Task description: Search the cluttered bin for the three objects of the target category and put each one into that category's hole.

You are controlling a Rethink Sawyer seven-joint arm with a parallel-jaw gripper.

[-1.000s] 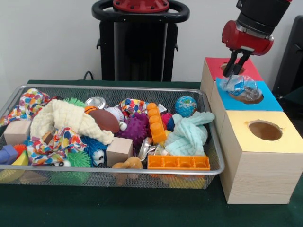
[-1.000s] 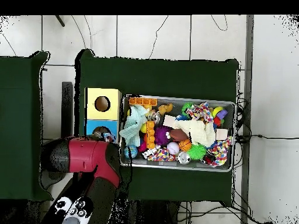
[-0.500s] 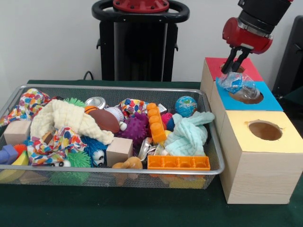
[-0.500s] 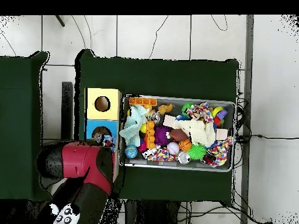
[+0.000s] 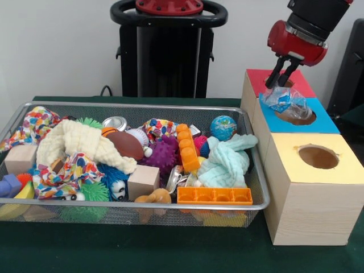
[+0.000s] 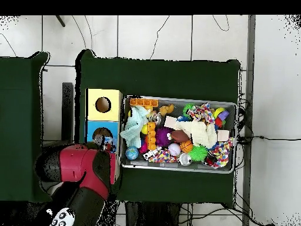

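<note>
A crumpled clear plastic bottle (image 5: pixel 287 101) hangs tilted over the hole of the blue-topped box (image 5: pixel 318 122), its lower end at the hole's rim. My gripper (image 5: pixel 280 79) comes down from the upper right and is shut on the bottle's upper end, above the seam between the blue box and the red-topped box (image 5: pixel 259 77). In the overhead view the bottle (image 6: pixel 106 141) shows at the blue box's (image 6: pixel 94 128) near edge, and the red arm (image 6: pixel 79 168) hides the gripper. The wire bin (image 5: pixel 136 106) holds mixed clutter.
A yellow-topped box (image 5: pixel 347 165) with an open hole stands nearest the camera. In the bin lie a globe ball (image 5: pixel 223 127), a mint cloth (image 5: pixel 227 159), an orange tray (image 5: pixel 214 195), wooden blocks (image 5: pixel 143 181), a purple spiky ball (image 5: pixel 161 153) and a metal can (image 5: pixel 115 123).
The gripper has barely moved; the bottle has stayed with it over the blue hole.
</note>
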